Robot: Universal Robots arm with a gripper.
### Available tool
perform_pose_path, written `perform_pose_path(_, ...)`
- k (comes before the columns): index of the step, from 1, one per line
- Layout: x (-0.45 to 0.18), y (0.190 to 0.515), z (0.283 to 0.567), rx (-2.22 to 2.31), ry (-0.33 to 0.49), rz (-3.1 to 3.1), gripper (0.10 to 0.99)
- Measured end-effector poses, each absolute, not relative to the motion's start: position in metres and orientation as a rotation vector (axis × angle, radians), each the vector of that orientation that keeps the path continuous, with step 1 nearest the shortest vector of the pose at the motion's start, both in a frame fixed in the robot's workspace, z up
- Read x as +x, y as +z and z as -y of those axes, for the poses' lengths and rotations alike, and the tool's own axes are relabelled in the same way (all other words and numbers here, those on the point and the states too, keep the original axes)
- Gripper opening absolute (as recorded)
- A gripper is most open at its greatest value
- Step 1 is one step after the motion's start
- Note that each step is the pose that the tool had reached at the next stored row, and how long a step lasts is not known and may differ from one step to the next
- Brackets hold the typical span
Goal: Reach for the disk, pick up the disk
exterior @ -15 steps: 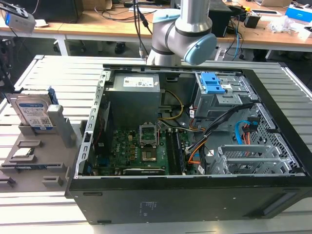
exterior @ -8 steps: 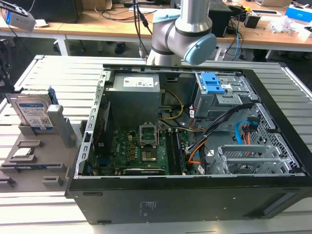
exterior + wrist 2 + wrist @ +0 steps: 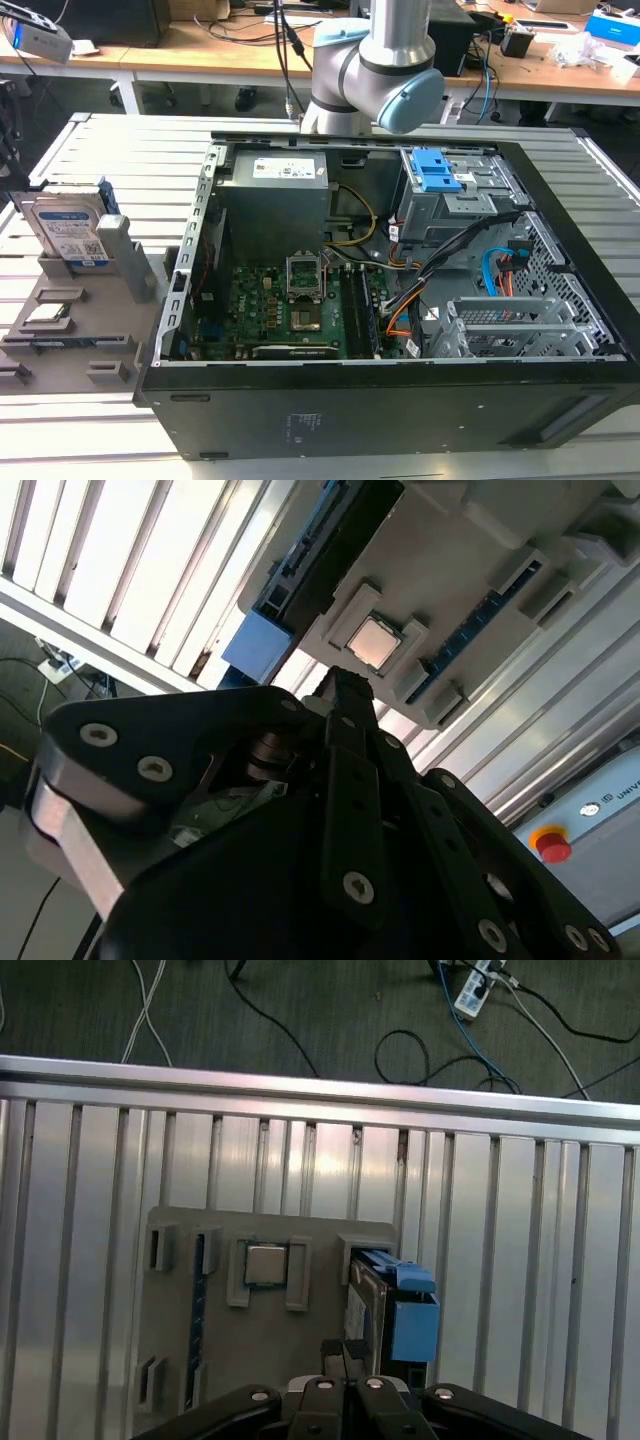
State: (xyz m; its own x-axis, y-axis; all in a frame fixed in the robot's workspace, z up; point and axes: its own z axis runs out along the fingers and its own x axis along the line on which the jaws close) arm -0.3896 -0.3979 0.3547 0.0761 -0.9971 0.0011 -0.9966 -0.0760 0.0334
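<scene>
The silver rectangular disk [image 3: 68,232] stands upright in a grey plastic fixture plate [image 3: 75,350] on the slatted metal tabletop [image 3: 120,150], at the exterior view's left of the black computer case [image 3: 400,410].

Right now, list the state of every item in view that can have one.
Silver rectangular disk in a blue plastic bracket, standing on edge in a slot of the grey holder, not gripped.
Small square silver processor chip, lying flat in a holder pocket.
Black metal computer case, on its side, side panel off, interior exposed.
Black gripper, above the holder, not on the disk.
</scene>
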Motion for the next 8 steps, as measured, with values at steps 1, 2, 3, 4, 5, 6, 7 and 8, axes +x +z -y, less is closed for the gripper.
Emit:
perform_pose_path(1,-0.3896,0.3547,0.3979,2.281,-0.034,2.123,0.106)
perform_pose_path(2,-0.3896,0.3547,0.3979,2.266,-0.034,2.139,0.106)
perform_pose_path(3,-0.3896,0.3547,0.3979,2.253,-0.034,2.152,0.106)
perform_pose_path(4,-0.3896,0.3546,0.3978,2.236,-0.035,2.171,0.106)
perform_pose_path(5,-0.3896,0.3545,0.3978,2.222,-0.035,2.186,0.106)
perform_pose_path(6,-0.3896,0.3544,0.3979,2.203,-0.035,2.205,0.106)
perform_pose_path(7,-0.3896,0.3544,0.3979,2.186,-0.035,2.222,0.106)
perform_pose_path(8,-0.3896,0.3543,0.3979,2.163,-0.036,2.244,0.106)
